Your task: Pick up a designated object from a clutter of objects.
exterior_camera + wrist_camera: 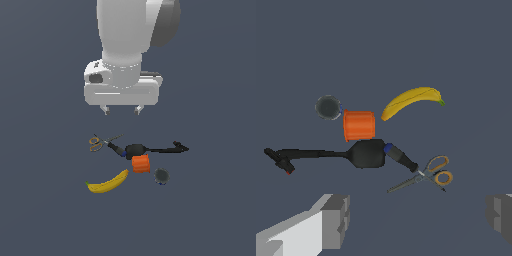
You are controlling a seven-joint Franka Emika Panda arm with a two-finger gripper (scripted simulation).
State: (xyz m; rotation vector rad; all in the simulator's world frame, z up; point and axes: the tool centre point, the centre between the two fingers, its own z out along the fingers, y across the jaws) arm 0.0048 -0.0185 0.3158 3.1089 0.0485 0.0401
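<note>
The designated object (279,161) is a short black piece with a red tip, lying across the far end of the long black utensil's thin handle (316,154). In the exterior view the piece (179,146) sits at the right end of the clutter. My gripper (122,110) hangs open well above the clutter, over the scissors (98,142) and the utensil's head (135,149), with nothing between its fingers. The wrist view shows both fingers wide apart around the gripper's middle (418,220), far from the piece.
A banana (411,101), an orange ribbed block (359,125), a small dark round cup (328,107), orange-handled scissors (432,174) and a short black stick with a blue end (401,157) lie close together beside the utensil's head (368,153).
</note>
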